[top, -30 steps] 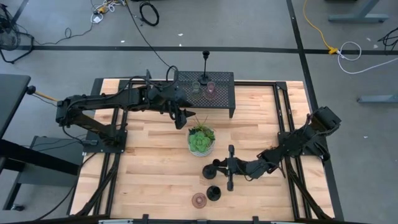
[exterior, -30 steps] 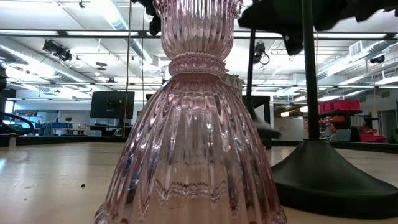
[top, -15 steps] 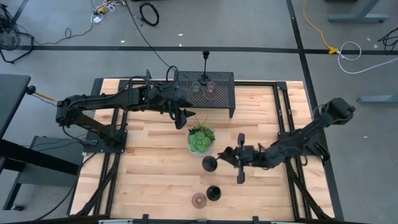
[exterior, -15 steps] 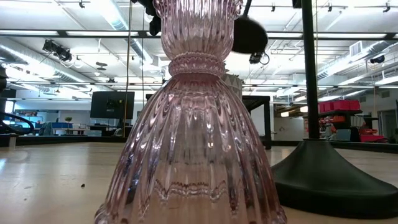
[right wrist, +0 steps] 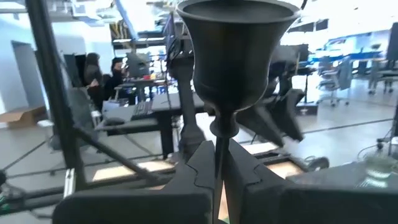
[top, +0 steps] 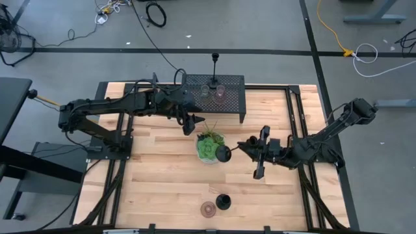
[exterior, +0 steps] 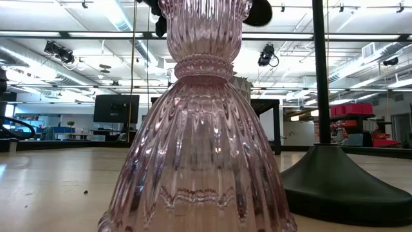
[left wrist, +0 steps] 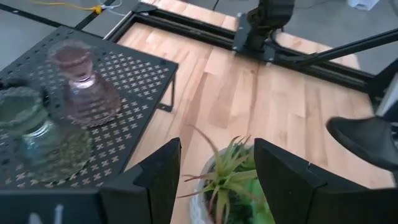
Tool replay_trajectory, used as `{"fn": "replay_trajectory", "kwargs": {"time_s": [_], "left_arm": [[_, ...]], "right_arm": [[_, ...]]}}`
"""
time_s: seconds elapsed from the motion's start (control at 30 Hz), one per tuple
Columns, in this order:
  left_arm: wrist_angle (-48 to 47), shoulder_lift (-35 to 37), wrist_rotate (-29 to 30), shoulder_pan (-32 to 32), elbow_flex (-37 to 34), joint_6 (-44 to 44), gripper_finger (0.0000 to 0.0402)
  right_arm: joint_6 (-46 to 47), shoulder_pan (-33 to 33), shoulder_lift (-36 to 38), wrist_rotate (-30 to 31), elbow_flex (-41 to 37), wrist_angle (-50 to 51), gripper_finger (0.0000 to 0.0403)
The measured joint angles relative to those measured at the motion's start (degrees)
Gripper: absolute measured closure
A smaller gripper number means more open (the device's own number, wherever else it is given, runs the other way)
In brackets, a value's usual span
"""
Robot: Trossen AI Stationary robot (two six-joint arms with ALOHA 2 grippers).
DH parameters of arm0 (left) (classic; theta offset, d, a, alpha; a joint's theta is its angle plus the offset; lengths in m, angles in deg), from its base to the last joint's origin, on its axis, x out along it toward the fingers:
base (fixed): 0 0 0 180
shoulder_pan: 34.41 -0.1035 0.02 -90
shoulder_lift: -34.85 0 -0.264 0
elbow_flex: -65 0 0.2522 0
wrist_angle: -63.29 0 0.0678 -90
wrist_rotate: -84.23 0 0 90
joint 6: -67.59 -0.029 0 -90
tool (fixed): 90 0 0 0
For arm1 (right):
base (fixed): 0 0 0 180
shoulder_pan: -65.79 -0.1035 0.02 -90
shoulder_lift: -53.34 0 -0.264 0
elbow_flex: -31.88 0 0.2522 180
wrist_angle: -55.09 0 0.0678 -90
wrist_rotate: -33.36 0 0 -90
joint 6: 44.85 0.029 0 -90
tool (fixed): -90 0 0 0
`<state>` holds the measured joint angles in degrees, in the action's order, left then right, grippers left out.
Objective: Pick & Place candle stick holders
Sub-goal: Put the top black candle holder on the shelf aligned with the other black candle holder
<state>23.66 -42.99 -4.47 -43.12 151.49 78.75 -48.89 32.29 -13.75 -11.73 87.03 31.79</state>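
Note:
My right gripper (top: 236, 149) is shut on a black candlestick (top: 223, 153), held in the air just right of the leafy plant (top: 208, 147). Its cup (right wrist: 236, 50) fills the right wrist view. My left gripper (top: 190, 123) hangs open over the table between the plant and the black mesh rack (top: 231, 107), holding nothing. On the rack stand a greenish glass cup (top: 205, 90), a pink one (top: 220, 94) and a black candlestick (top: 215, 65). A pink glass holder (top: 208, 208) and another black candlestick (top: 223, 201) stand on their bases near the front edge. My right gripper pinches the candlestick's thin stem (right wrist: 217, 149) just below the cup, between its two fingers (right wrist: 245, 171). The fingers come about level from the table's right and lie across the stem. The candlestick is well tilted, base toward the plant, lifted clear of the table.
The low view is filled by the pink glass holder (exterior: 199, 129) and the flared base of the black candlestick (exterior: 341, 187) beside it. Bare wood (top: 156, 175) lies at the near left of the table. Dark frame rails (top: 292, 123) run along the table's sides.
My right gripper has risen and drawn toward the table's far edge, staying shut. The black candlestick has been lifted off the table and now hangs beside the plant.

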Motion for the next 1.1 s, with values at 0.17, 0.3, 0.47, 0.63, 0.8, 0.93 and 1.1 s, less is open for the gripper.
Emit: {"fn": "replay_trajectory", "kwargs": {"time_s": [0.17, 0.3, 0.47, 0.63, 0.8, 0.93, 1.1], "left_arm": [[3.5, 0.0, -3.6, 0.0, 0.0, 0.0, 0.0195], [6.6, 0.0, -7.9, 0.0, 0.0, -1.0, 0.0196], [10.4, 0.0, -12.6, 1.2, 0.0, -4.9, 0.0196], [14.8, 0.0, -13.7, 3.3, 0.0, -8.0, 0.0196], [19.3, 0.0, -13.6, 4.6, 0.0, -8.8, 0.0195], [20.4, 0.0, -13.4, 5.1, 0.0, -8.9, 0.0195], [20.2, -0.2, -13.1, 5.1, 0.0, -8.8, 0.0195]], "right_arm": [[-1.3, 1.7, 0.2, -0.4, 4.4, 4.1, 0.0398], [1.2, 4.3, 0.2, -0.4, 9.7, 14.6, 0.0398], [3.9, 8.0, 0.1, -3.8, 13.5, 19.2, 0.0398], [6.4, 11.7, 0.1, -9.4, 14.5, 19.2, 0.0398], [9.7, 15.7, -1.7, -14.9, 14.6, 20.1, 0.0398], [11.4, 18.1, -3.7, -17.7, 14.6, 19.6, 0.0398], [11.8, 20.6, -5.9, -21.6, 14.6, 16.1, 0.0398]]}}
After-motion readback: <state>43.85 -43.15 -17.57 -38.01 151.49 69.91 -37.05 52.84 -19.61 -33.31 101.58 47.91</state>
